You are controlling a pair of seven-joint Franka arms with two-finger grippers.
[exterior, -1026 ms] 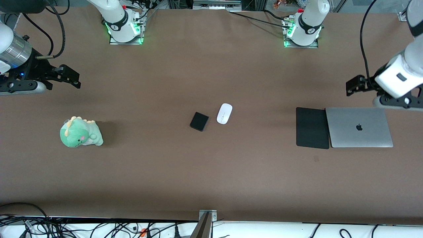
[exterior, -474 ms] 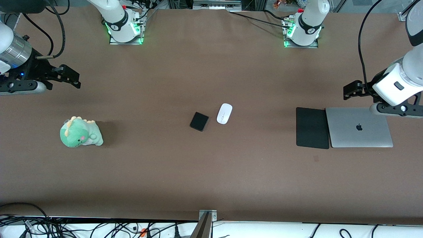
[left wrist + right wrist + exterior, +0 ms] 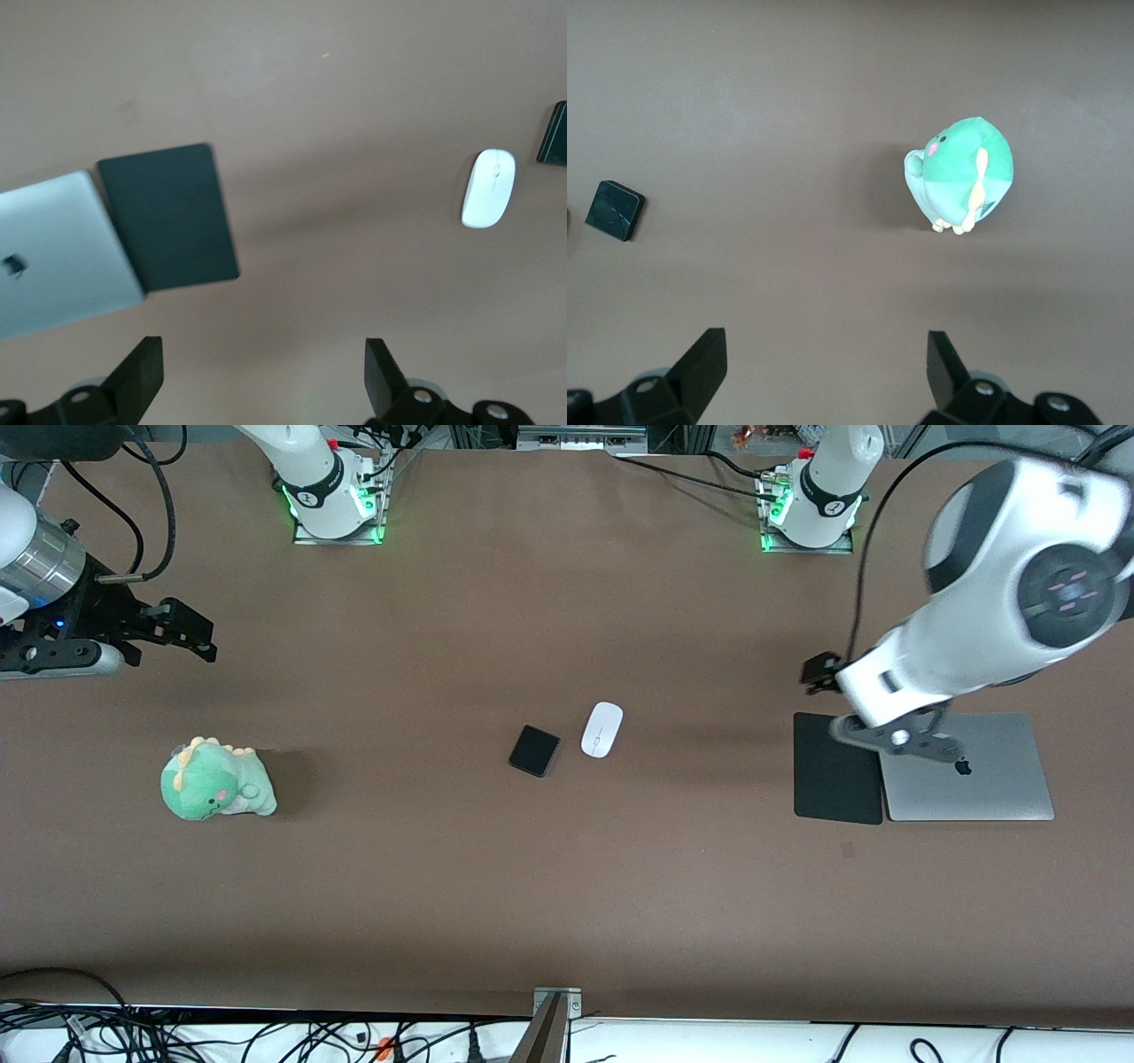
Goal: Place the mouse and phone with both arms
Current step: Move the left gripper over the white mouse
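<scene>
The white mouse (image 3: 601, 729) lies mid-table with the small black phone (image 3: 535, 750) beside it, toward the right arm's end. My left gripper (image 3: 817, 673) is open and empty, up over the bare table by the mouse pad's edge; its arm reaches across the laptop. The left wrist view shows its gripper (image 3: 264, 367), the mouse (image 3: 488, 188) and the phone (image 3: 554, 133) at the frame edge. My right gripper (image 3: 190, 636) is open and empty, waiting at the right arm's end. The right wrist view shows its gripper (image 3: 826, 363) and the phone (image 3: 615, 210).
A black mouse pad (image 3: 836, 779) and a closed silver laptop (image 3: 983, 784) lie side by side toward the left arm's end; both show in the left wrist view, pad (image 3: 168, 217) and laptop (image 3: 62, 252). A green plush dinosaur (image 3: 215, 781) sits toward the right arm's end.
My left arm has swung in from the table's end toward the middle, its gripper now past the laptop by the mouse pad. The right arm, mouse and phone have not moved.
</scene>
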